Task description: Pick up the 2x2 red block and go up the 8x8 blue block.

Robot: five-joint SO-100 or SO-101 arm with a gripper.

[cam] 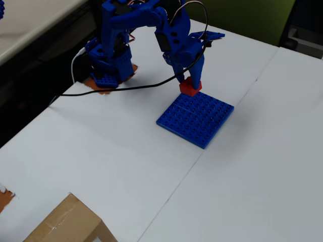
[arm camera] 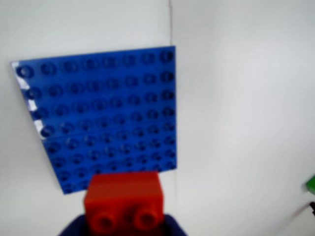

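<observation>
The red 2x2 block [arm camera: 124, 199] [cam: 190, 87] is held in my blue gripper [cam: 190, 80], whose fingers close on it from above. In the wrist view the block fills the bottom centre, studs facing the camera, with dark blue finger parts under it. The flat blue 8x8 plate [arm camera: 103, 113] [cam: 196, 118] lies on the white table. In the overhead view the block hangs at the plate's far edge, near its far corner; I cannot tell whether it touches the plate.
The arm's base [cam: 108, 70] stands at the back left with a black cable [cam: 126, 88] running across the table. A cardboard box [cam: 68, 222] sits at the front left. A seam [cam: 202, 151] runs between white table sheets. A green object [arm camera: 310, 183] shows at the right edge.
</observation>
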